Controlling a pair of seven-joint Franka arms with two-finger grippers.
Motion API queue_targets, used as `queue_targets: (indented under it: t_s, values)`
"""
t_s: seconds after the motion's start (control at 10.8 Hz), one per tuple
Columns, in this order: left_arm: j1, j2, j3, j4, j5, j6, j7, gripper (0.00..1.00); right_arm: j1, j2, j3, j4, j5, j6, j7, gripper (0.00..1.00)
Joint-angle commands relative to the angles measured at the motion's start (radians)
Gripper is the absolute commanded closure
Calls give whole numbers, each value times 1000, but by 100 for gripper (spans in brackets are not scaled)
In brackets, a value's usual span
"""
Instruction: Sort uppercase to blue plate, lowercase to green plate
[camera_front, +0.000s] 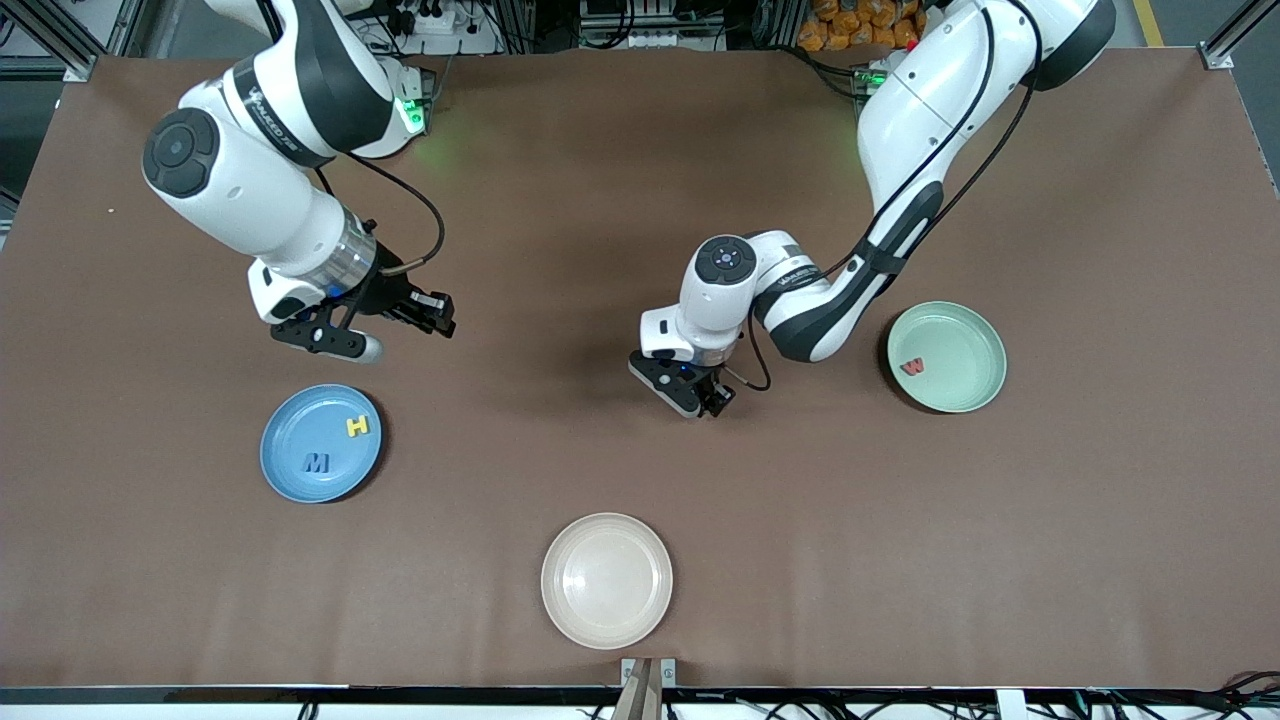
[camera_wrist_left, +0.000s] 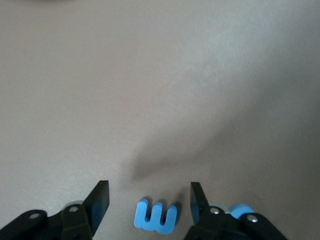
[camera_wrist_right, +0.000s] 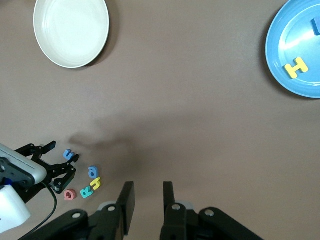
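While the left tool hung low over the counter at mid-span, fingers apart and empty, the blue lowercase letter lay flat directly between them, long axis running 3-to-9 o'clock across the gap. The right tool, partly open and empty, waited above the blue plate.

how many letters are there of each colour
blue: 3 (M, m-shape, round one)
yellow: 2 (H, h)
red: 2 (w, Q)
teal: 1 (R)
total: 8
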Motion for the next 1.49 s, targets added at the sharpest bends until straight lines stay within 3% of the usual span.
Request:
queue_targets:
  t_s: [0.0, 0.84, 1.39]
  values:
    - [13, -14, -4, -32, 32, -8, 26, 23, -1, 1, 2, 2, 10, 5, 12, 69]
    - [27, -17, -5, -57, 31, -42, 79, 22, -1, 4, 2, 2, 10, 5, 10, 69]
    - [24, -11, -5, -44, 15, -42, 78, 32, 1, 10, 2, 2, 8, 5, 10, 69]
